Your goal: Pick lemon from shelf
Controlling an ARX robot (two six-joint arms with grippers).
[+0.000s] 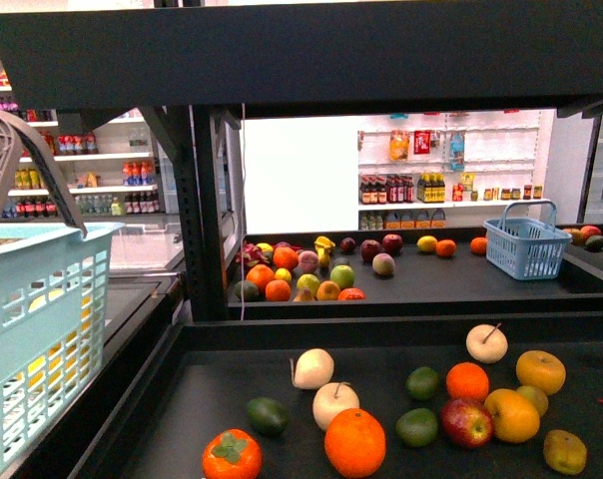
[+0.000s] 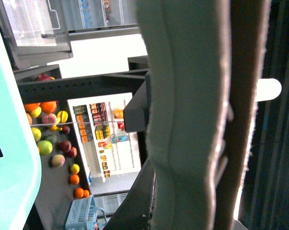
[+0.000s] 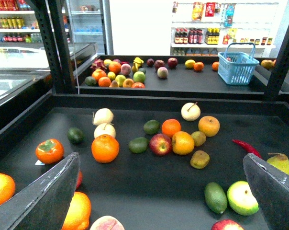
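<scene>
The black shelf (image 1: 187,399) holds scattered fruit. A yellow-orange round fruit (image 3: 183,143) lies in the middle cluster beside a red apple (image 3: 161,144), with two dull yellow-green fruits (image 3: 200,159) next to it; I cannot tell which of them is the lemon. My right gripper (image 3: 159,191) is open and empty, hovering over the shelf's near part with its fingers (image 3: 44,196) wide apart. My left gripper is shut on the basket handle (image 2: 192,120), which fills the left wrist view. The pale teal basket (image 1: 32,329) hangs at the far left.
A second black shelf (image 1: 431,289) behind carries more fruit, one bright yellow (image 1: 427,243), and a blue basket (image 1: 526,247). A black post (image 1: 207,220) and canopy (image 1: 301,50) frame the display. A red chili (image 3: 247,147), oranges (image 3: 105,148) and a persimmon (image 3: 49,150) lie nearby.
</scene>
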